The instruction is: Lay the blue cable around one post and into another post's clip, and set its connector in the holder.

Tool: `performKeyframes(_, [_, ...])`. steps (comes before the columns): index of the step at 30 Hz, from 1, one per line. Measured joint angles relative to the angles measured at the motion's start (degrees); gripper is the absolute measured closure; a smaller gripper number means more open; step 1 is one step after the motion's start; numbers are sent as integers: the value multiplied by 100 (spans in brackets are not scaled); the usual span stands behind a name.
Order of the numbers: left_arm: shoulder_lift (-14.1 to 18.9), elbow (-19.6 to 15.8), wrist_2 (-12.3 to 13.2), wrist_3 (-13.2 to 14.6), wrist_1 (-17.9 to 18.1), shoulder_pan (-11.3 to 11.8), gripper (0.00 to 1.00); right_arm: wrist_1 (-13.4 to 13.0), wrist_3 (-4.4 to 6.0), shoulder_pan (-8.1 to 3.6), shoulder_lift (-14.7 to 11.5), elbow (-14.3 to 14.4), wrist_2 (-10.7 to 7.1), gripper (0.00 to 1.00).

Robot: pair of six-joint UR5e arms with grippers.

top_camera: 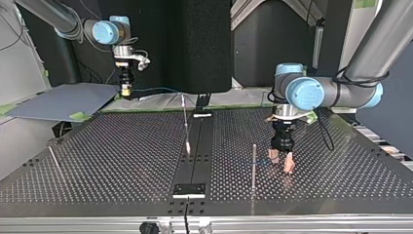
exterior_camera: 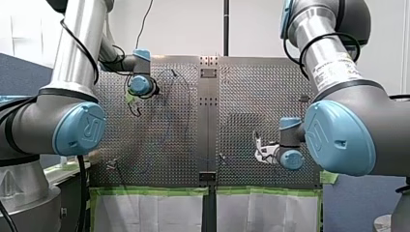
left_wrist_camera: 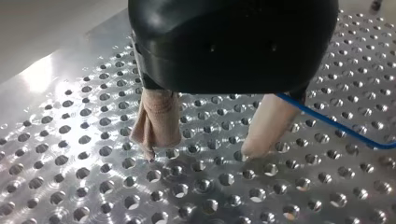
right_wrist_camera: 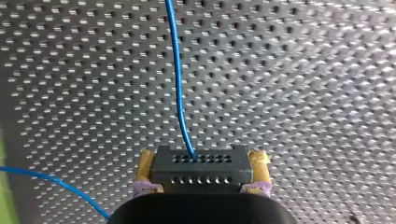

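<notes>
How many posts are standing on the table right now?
3 in the top view: one post left of the centre strip, one beside my left gripper, one near the view's left edge. My left arm may hide others.

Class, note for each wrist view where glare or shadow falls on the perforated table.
Left wrist view: a bright glare patch on the table beside the open left end effector. Right wrist view: small glints at the holes all over the table, while the connector looks dull and dark.
</notes>
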Motion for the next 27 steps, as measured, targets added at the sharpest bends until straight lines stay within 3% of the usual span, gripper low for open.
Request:
performKeyframes(8, [1, -15, -114, -477, -75, -82, 0, 27, 104, 0, -101, -1, 22, 81])
performKeyframes(19, [1, -34, -443, -1113, -355, -121, 0, 41, 128, -1, -99, -1, 37, 81])
performKeyframes(27, [1, -35, -186, -1526, -469, -165, 0, 64, 157, 4, -96, 0, 43, 81])
